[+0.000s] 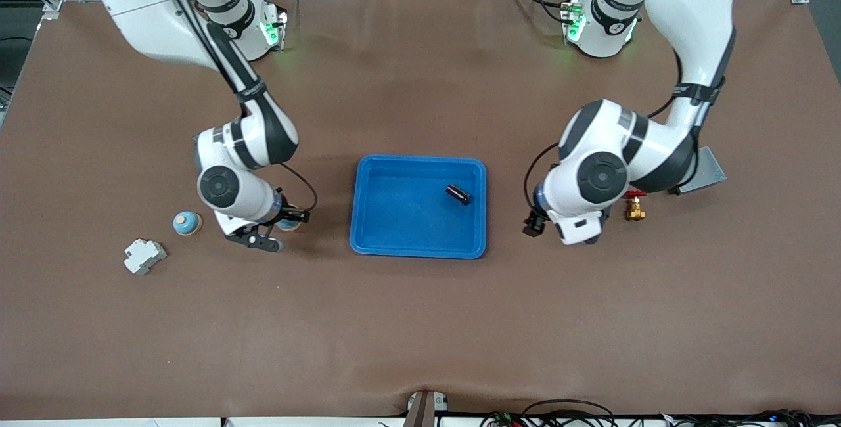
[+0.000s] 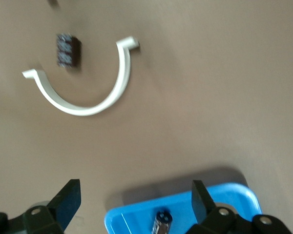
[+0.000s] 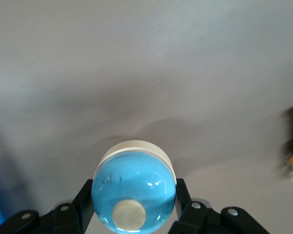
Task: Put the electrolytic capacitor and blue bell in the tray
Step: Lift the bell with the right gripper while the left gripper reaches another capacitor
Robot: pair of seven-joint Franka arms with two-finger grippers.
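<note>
On brown table, right gripper clamps blue bell; left gripper wide.

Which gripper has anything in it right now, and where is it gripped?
The right gripper is shut on the blue bell, fingers on opposite sides of its dome. The left gripper is open and empty; the capacitor lies in the tray.

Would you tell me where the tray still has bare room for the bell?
The tray is bare from the capacitor toward the right arm's end, and along its rim nearest the camera. Its only occupied spot is the capacitor's corner, toward the left arm.
</note>
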